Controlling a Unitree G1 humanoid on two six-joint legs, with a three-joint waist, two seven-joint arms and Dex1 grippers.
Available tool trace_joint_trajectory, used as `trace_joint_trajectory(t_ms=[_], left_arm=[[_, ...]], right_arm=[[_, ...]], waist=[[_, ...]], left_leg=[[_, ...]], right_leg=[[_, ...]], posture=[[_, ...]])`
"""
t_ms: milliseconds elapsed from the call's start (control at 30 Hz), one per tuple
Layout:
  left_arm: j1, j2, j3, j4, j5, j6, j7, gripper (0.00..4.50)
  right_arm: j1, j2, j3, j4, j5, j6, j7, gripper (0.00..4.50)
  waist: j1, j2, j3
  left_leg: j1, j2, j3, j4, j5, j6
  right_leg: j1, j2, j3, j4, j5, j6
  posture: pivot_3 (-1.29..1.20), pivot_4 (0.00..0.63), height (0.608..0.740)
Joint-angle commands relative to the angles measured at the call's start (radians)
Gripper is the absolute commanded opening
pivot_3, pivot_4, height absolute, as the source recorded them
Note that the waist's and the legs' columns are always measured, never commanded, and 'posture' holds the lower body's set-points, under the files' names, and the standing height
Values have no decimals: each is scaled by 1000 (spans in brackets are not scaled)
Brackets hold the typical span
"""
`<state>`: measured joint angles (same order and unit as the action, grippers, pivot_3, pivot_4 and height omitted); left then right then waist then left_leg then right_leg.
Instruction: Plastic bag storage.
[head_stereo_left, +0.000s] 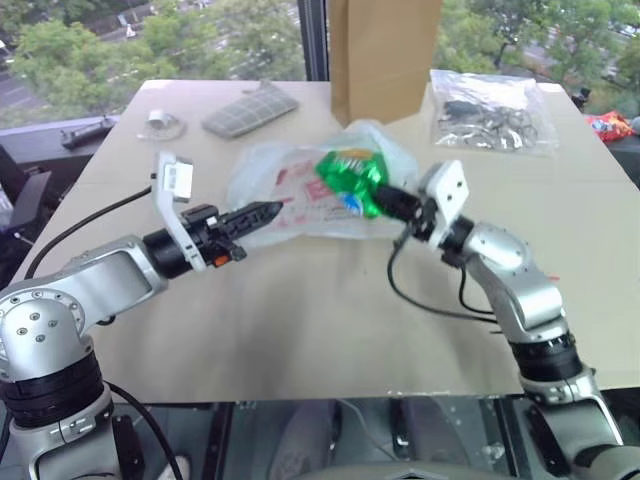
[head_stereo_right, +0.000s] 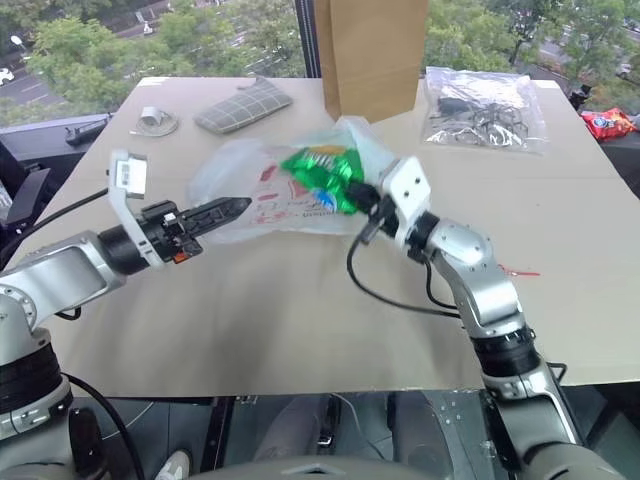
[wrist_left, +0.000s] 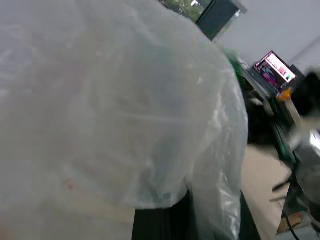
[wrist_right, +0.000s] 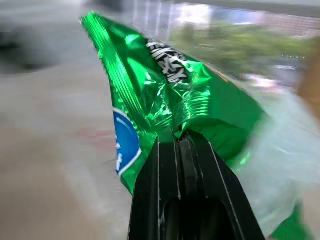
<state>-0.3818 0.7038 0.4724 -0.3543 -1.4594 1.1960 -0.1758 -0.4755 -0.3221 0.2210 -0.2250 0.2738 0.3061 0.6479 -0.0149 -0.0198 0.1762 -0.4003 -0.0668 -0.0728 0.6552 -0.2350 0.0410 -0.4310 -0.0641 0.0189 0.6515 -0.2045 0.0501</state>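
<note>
The plastic bag (head_stereo_left: 283, 180), thin and whitish with pink-red print, lies crumpled at the middle of the table. My left gripper (head_stereo_left: 272, 212) points level at its near-left edge and is shut on the film, which drapes over the fingers in the left wrist view (wrist_left: 125, 110). From the right, my right gripper (head_stereo_left: 388, 203) is shut on a shiny green snack packet (head_stereo_left: 350, 175). It holds the packet at the bag's right side, against or partly inside the film. The right wrist view shows the packet (wrist_right: 165, 90) pinched between the black fingertips (wrist_right: 170, 165).
A tall brown paper bag (head_stereo_left: 385, 55) stands just behind the plastic bag. A clear bag of dark metal clips (head_stereo_left: 490, 110) lies at the back right, a red packet (head_stereo_left: 610, 125) beyond it. A grey pad (head_stereo_left: 250, 108) and a small roll (head_stereo_left: 163, 122) sit back left. Bare tabletop (head_stereo_left: 300, 320) lies in front.
</note>
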Motion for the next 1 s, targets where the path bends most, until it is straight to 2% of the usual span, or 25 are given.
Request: trace_joint_trajectory(t_ms=[33,133,267,333,433,467,533,567,667,800,900,1000], left_arm=[[-24,21,-20,-22,-50,-35,0,57],[-14,31,-55,-58,-83,-39,1,57],[13,28,-100,-103,-123,-60,8,57],[21,25,-118,-112,-125,-77,16,57],[39,19,-138,-127,-123,-109,24,57],[46,12,-144,-133,-122,-121,30,0],[57,-4,-144,-131,-123,-149,48,0],[65,-6,-142,-130,-119,-158,49,0],[81,-12,-137,-112,-101,-190,59,0],[74,-24,-146,-79,-82,-224,72,0],[61,-30,-169,-73,-63,-236,70,0],[44,-37,-186,-70,-48,-243,65,0]], right_arm=[[-36,-1,55,23,-119,-30,-40,0],[-113,59,117,160,-265,-20,-160,0],[-295,207,185,468,-446,-16,-365,0],[-348,267,183,572,-430,-23,-337,0],[-387,298,192,662,-449,-75,-312,0],[-388,299,198,672,-453,-87,-297,577],[-362,286,165,591,-431,-90,-283,1072],[-338,272,146,526,-413,-80,-267,1689],[-231,181,96,247,-331,28,-153,3020],[-103,48,-18,-133,-144,220,-24,3020],[-46,-38,-109,-309,-52,331,4,3020],[21,-141,-276,-445,118,504,48,3020]], waist=[[-2,0,0],[-2,0,0],[-9,0,0],[-7,0,0],[1,0,0],[2,0,0],[3,0,0],[2,0,0],[4,0,0],[6,0,0],[0,0,0],[5,0,0]], left_leg=[[1,0,1,-1,0,0],[2,1,2,-2,1,-1],[2,1,4,-3,2,-3],[2,2,3,-4,3,-4],[2,2,1,-6,3,-4],[1,1,-1,-6,2,-4],[0,1,-2,-7,2,-4],[0,0,-2,-7,2,-4],[-1,1,-3,-7,2,-4],[-2,1,-5,-8,2,-4],[0,2,-3,-8,2,-3],[0,2,-3,-8,2,-3]], right_leg=[[0,0,0,0,0,0],[0,1,1,0,0,0],[-1,2,3,0,1,-2],[-2,2,3,0,1,-3],[-1,2,2,-3,1,-3],[-1,3,0,-5,1,-3],[0,4,-2,-8,1,-3],[0,4,-2,-9,1,-3],[0,2,-2,-9,1,-3],[0,2,-3,-9,1,-3],[0,2,-3,-8,1,-3],[1,2,-3,-8,1,-3]], posture=[[0,150,740],[0,150,740],[0,150,740],[0,150,740],[0,150,740],[0,150,740],[0,150,740],[0,150,740],[0,150,740],[0,150,740],[0,150,740],[0,150,740]])
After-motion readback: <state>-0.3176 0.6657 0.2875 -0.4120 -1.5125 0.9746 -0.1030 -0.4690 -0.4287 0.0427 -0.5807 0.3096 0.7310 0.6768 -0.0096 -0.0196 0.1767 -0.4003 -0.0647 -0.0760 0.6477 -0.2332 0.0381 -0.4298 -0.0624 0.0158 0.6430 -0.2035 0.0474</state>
